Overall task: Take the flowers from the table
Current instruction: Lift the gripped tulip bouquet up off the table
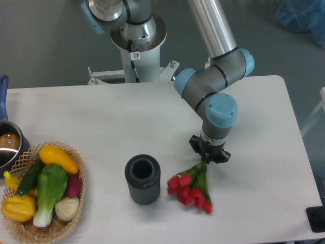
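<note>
Gripping flowers (190, 189) stems: end effector (209, 154) closed | dark ribbed cup (142, 179) beside blooms | table (101, 117)

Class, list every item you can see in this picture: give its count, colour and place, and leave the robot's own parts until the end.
flowers: one bunch, red tulip heads on green stems, front centre-right, stems up in the gripper
cylinder: one, dark grey, ribbed, open top, upright just left of the flowers
wicker basket: one, tan, front-left edge, holding yellow, green, purple and white vegetables
pot: one, metal with blue handle, far left, partly cut off
table: one, white
blue bundle: one, floor, top right
arm: one, grey with blue caps
gripper: one, black, closed on the stems
</note>
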Robot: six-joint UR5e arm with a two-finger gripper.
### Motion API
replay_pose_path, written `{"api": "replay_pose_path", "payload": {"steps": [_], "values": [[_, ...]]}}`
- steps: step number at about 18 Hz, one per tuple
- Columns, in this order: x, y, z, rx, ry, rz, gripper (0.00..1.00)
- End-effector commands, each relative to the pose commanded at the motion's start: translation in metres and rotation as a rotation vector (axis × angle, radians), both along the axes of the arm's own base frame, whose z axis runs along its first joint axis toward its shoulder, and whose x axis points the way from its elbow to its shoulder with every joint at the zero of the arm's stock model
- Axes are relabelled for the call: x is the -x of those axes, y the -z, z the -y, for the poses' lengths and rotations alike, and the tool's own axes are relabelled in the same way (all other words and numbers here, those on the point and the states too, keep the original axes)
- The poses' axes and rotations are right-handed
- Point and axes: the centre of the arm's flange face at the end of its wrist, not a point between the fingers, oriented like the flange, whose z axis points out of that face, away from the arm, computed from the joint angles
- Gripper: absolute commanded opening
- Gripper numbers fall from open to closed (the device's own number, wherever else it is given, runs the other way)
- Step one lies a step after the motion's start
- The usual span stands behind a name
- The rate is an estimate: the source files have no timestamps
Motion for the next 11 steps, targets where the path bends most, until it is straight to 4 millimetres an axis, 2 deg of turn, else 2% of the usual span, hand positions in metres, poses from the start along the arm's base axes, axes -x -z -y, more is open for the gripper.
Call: {"api": "replay_pose_path", "payload": {"steps": [4,8,9,11], "values": [[0.01,-0.004,0.009,-0.004,-0.018,-0.007,0.17],[0.021,-0.023,0.008,-0.01,-0.019,-0.031,0.17],[0.02,-0.024,0.01,-0.009,-0.019,-0.027,0.17],[0.016,-0.04,0.012,-0.017,-0.019,-0.035,0.17]]}}
